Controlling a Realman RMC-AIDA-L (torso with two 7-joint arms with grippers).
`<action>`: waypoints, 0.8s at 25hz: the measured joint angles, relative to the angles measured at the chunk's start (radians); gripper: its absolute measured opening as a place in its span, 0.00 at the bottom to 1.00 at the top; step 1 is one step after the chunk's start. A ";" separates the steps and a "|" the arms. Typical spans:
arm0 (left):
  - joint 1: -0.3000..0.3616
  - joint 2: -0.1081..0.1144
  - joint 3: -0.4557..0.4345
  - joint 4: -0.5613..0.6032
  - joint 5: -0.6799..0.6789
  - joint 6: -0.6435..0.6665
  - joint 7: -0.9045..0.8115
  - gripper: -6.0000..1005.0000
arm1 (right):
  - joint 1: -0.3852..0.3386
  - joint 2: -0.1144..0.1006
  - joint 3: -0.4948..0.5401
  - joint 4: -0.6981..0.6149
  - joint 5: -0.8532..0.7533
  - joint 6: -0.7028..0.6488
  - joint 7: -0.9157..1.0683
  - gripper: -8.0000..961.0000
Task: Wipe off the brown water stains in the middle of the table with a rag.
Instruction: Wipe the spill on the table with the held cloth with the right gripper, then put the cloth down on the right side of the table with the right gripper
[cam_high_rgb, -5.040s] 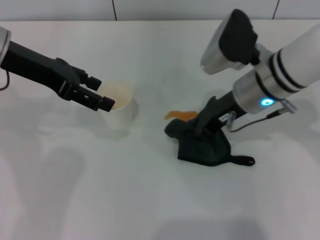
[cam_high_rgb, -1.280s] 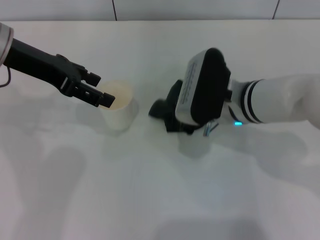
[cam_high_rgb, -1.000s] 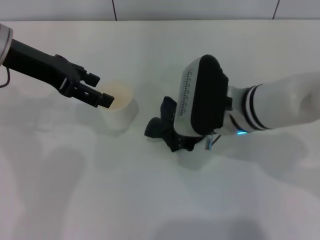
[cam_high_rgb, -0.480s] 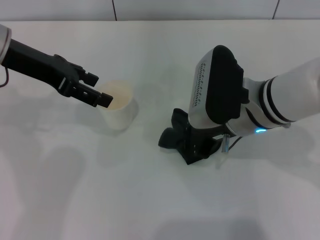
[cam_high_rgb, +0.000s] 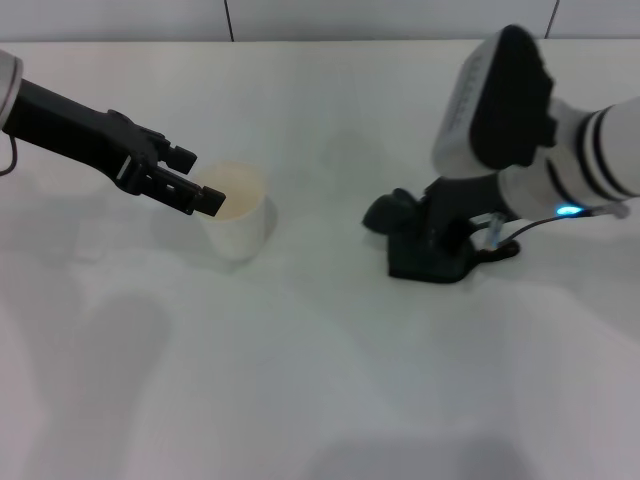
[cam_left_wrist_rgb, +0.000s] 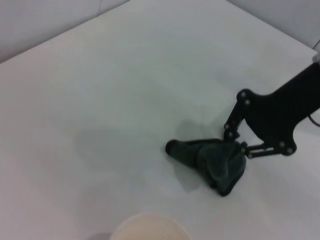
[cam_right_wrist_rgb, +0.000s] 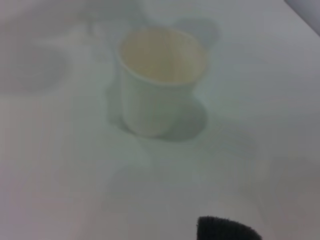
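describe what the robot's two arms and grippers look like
The left arm is a slim black link ending in a black two-finger gripper, with a thin cable near its white base. The right arm is white with black rings, a blue light, a grey-and-black wrist housing, loose cable and black linkage gripper.

A small white cup (cam_high_rgb: 238, 221) stands upright with its open top facing up. It has a light brown tint inside. At the far edge there is a grey tiled wall (cam_high_rgb: 300, 18) with thin dark lines between the tiles.
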 joint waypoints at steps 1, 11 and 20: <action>0.000 0.000 0.000 0.000 0.000 0.000 0.000 0.89 | -0.002 0.000 0.017 0.000 -0.003 -0.013 0.000 0.11; 0.001 0.002 0.000 0.003 0.001 -0.009 0.000 0.89 | -0.071 -0.002 0.207 -0.016 -0.029 -0.143 0.001 0.11; 0.000 0.000 0.000 0.002 0.010 -0.015 0.002 0.89 | -0.069 -0.007 0.326 -0.002 -0.135 -0.189 0.001 0.11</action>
